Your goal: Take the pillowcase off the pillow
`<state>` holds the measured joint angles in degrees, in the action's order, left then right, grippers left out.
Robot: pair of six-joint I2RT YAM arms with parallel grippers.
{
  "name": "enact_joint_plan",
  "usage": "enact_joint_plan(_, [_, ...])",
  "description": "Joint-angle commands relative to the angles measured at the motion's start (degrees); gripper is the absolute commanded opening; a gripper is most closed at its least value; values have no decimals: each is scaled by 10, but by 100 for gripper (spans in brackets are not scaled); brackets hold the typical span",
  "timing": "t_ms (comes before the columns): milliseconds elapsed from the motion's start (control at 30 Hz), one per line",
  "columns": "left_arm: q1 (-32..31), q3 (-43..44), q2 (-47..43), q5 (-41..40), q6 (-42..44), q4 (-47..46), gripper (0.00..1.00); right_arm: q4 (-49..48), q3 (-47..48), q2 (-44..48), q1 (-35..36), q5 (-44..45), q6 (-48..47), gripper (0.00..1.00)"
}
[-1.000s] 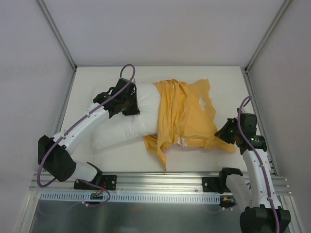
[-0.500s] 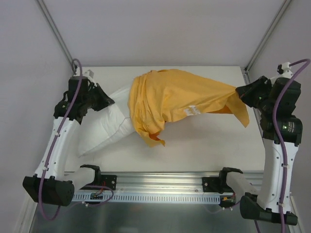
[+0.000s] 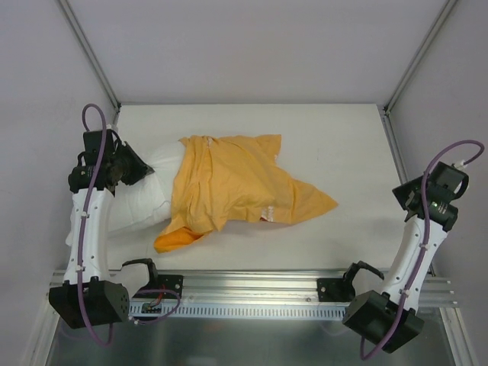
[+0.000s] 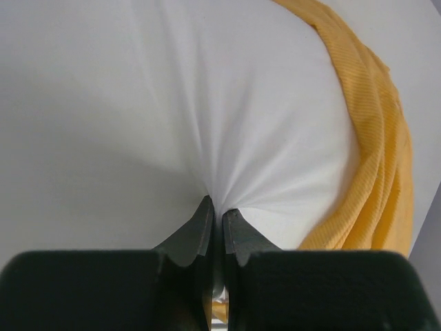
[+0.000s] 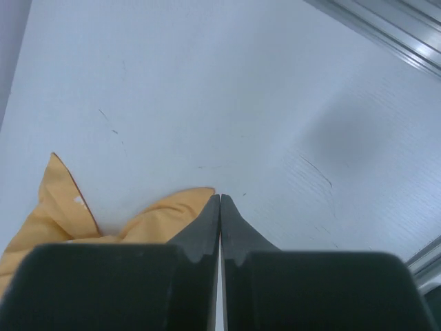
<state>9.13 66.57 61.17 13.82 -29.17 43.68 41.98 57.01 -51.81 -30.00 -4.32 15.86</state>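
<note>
- From the top camera we see the plain white pillow [image 3: 137, 204] lying on the left part of the white table [image 3: 343, 137]. Its left end is bare, and the rest sits under the orange-yellow pillowcase [image 3: 229, 191].
- The pillowcase is crumpled. It spreads rightward to a pointed flap near the middle of the table, and a bunched fold lies at the pillow's near edge.
- The left hand [image 3: 143, 169] is at the bare far-left end of the pillow, touching the white fabric. The right hand [image 3: 399, 194] hangs over the right edge of the table, well apart from the pillowcase.
- In the left wrist view, the left hand [image 4: 215, 215] is clamped on a pinch of the pillow [image 4: 172, 103], and creases fan out from the grip. The pillowcase [image 4: 382, 172] runs as a gathered band down the right side, clear of the fingers.
- In the right wrist view, the right hand [image 5: 220, 205] has its fingers pressed flat together with nothing between them. Bare table [image 5: 275, 103] lies below it, and a corner of the pillowcase [image 5: 62, 207] shows at the lower left.
- A metal rail [image 5: 386, 34] crosses the upper right corner of that view.
</note>
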Motion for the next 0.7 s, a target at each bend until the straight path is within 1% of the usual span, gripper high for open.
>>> enact_joint_plan(0, [2,-6,-4,-6,-4,-43,0,-31,37,29,-21,-20,7,1])
enact_joint_plan(33, [3,-6,-3,-6,-1,-44,0,-30,48,30,-21,-25,8,1])
enact_joint_plan(100, [3,-2,-5,4,2,-45,0,-43,72,29,-20,-76,16,1])
enact_joint_plan(133, [3,0,-5,6,3,-45,0,-53,76,28,-15,-103,18,1])
enact_joint_plan(167, [2,0,-7,7,3,-45,0,-60,79,24,-5,-153,19,1])
enact_joint_plan(200, [2,0,-9,15,5,-44,0,-62,91,15,43,-157,10,1])
enact_joint_plan(233, [2,-3,-10,22,6,-45,0,-57,97,8,81,-148,1,3])
enact_joint_plan(267, [2,-9,-11,29,7,-45,0,-49,103,3,121,-103,-6,8])
enact_joint_plan(300, [2,-13,-13,48,11,-45,0,-48,107,-9,208,-76,-15,27])
enact_joint_plan(333, [2,-20,-14,59,14,-47,0,-51,110,-19,249,-55,-16,42])
enact_joint_plan(367, [2,-31,-14,69,17,-47,0,-55,113,-34,280,-29,-15,55])
enact_joint_plan(400, [2,-38,-17,80,20,-47,0,-55,121,-53,335,-21,-14,64])
enact_joint_plan(433, [1,-47,-21,95,23,-47,0,-52,142,-100,362,-3,-12,76])
enact_joint_plan(467, [0,-66,-32,101,30,-46,0,-45,156,-128,405,7,-9,80])
enact_joint_plan(500, [1,-77,-40,114,35,-46,0,-46,167,-180,420,11,-3,87])
enact_joint_plan(600, [1,-124,-78,146,63,-43,0,-51,214,-256,458,3,12,91])
enact_joint_plan(633, [-1,-138,-85,179,70,-39,0,-58,222,-299,464,-5,25,92])
enact_joint_plan(667, [-2,-163,-92,196,87,-31,0,-73,236,-318,467,-12,36,93])
